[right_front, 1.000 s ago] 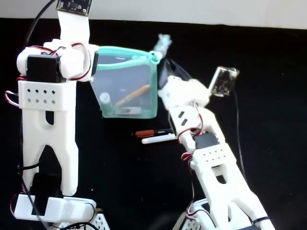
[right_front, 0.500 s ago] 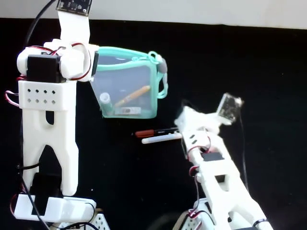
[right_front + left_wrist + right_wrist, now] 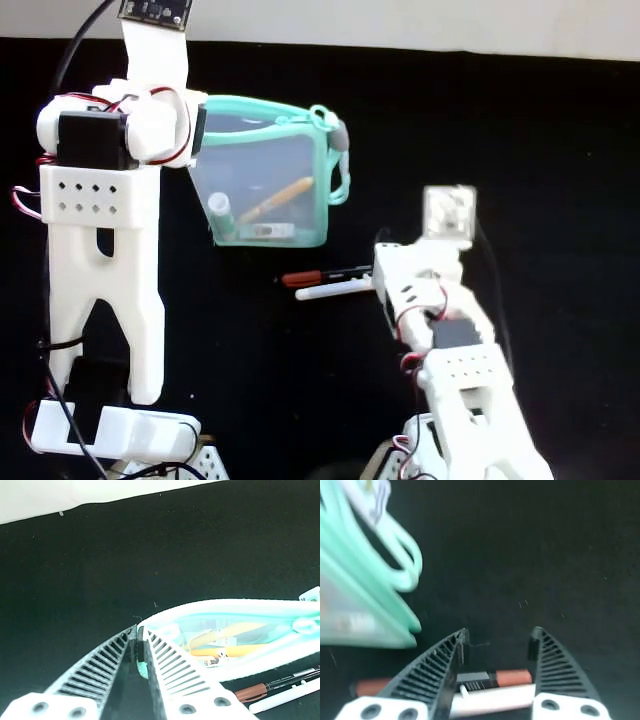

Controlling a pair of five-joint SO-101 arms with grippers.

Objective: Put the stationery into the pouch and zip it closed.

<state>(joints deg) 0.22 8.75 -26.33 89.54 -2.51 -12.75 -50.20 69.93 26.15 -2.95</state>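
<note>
A mint-green pouch (image 3: pixel 268 190) with clear sides hangs off the table, its corner pinched in my left gripper (image 3: pixel 140 647), which is shut on it. Inside lie an orange pen (image 3: pixel 275 200) and other small items. The pouch (image 3: pixel 240 640) mouth is open, with the loop strap (image 3: pixel 340 170) dangling at its far end. Below the pouch, a brown marker (image 3: pixel 320 276) and a white pen (image 3: pixel 333 290) lie side by side on the black table. My right gripper (image 3: pixel 497 642) is open just above the brown marker (image 3: pixel 507 677) and white pen (image 3: pixel 495 700), jaws straddling them.
The black table (image 3: pixel 540 150) stretches to the right and behind the pouch. A white wall strip (image 3: pixel 400 20) runs along the far edge. The left arm's tall white frame (image 3: pixel 100 270) stands at the left.
My right gripper has let go of the pouch's strap end and dropped down and back to the two pens on the table. The pouch and left arm stayed put.
</note>
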